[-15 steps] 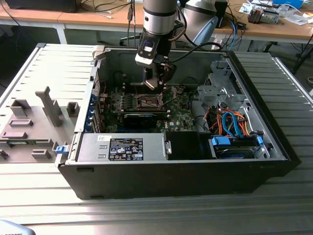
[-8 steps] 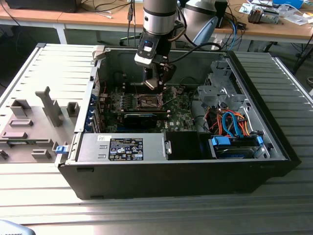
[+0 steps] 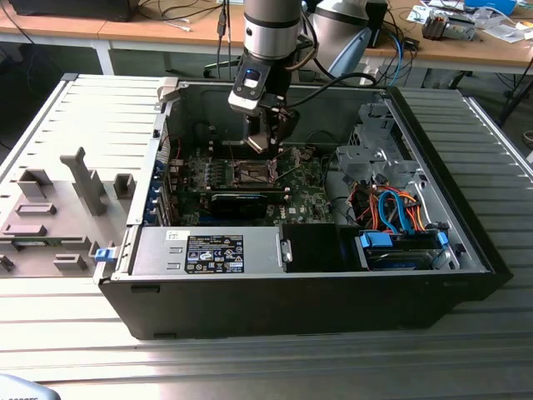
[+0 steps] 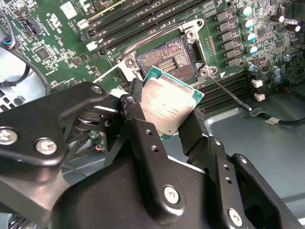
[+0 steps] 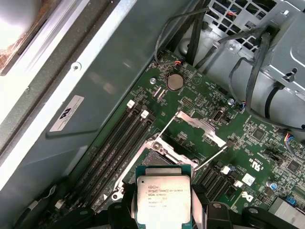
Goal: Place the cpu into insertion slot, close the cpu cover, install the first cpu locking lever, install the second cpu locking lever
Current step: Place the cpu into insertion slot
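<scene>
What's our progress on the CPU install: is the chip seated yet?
Nothing is finished yet: the insertion slot is empty, its contacts bare. In hand: the gripper is shut on the cpu, held above the slot, not seated. Left: the cpu cover stands open, and both locking levers stick out unlatched.

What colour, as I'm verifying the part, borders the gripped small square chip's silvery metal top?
Teal-green border on the small, flat, square cpu; clearest in the first wrist view.
</scene>
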You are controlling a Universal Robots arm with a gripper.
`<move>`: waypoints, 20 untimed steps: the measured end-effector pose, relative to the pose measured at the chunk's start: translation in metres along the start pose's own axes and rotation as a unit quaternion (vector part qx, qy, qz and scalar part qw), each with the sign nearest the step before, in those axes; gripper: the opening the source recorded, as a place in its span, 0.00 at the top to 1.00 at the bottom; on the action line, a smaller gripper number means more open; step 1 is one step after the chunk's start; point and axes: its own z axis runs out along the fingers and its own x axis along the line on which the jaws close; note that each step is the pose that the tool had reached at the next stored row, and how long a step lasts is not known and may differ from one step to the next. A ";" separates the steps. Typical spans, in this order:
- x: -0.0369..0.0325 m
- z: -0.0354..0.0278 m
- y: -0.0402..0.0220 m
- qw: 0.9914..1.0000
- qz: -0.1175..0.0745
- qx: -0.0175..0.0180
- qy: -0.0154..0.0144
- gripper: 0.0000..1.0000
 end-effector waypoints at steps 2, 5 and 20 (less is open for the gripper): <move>0.0000 0.0000 0.0000 1.000 0.001 0.000 0.000 0.45; 0.0000 0.0001 0.0000 1.000 0.002 0.000 0.000 0.45; 0.0000 0.0001 0.0000 1.000 0.008 0.000 0.000 0.45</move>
